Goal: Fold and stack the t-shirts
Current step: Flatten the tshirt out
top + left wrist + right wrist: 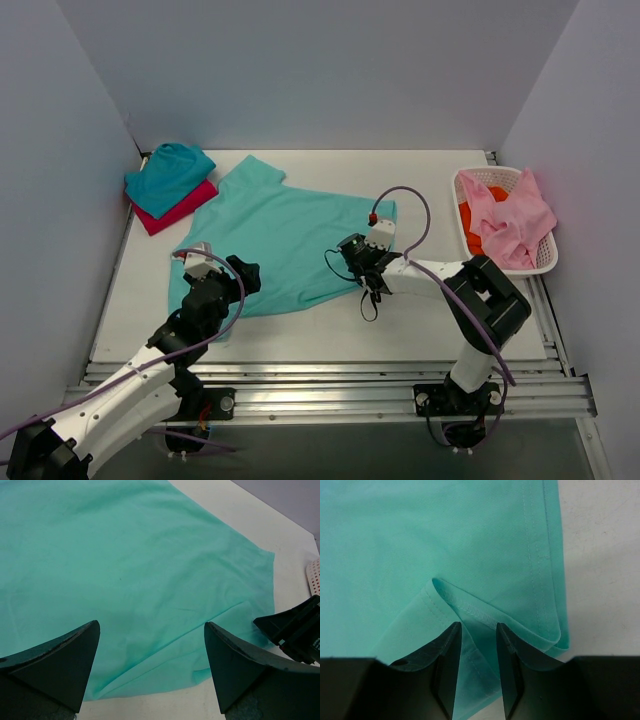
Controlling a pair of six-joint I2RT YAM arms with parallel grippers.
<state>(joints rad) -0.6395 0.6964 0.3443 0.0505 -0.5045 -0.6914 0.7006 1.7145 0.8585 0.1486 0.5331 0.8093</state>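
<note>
A large mint-green t-shirt (285,240) lies spread on the table, a fold running near its front edge (165,650). At the back left, a teal t-shirt (168,175) lies folded on top of a magenta-red one (182,210). My left gripper (222,262) hovers open over the mint shirt's front left part, its jaws wide apart (151,624) and holding nothing. My right gripper (356,264) sits low at the shirt's front right corner, also visible from the left wrist (300,630). Its fingers (477,625) stand a little apart, with a folded, stitched hem (470,610) lying loose between them.
A white lattice basket (545,262) stands at the right edge of the table, holding pink cloth (512,222) and something orange (470,215). Grey walls close in the left, back and right sides. Bare table (400,320) shows in front of the mint shirt.
</note>
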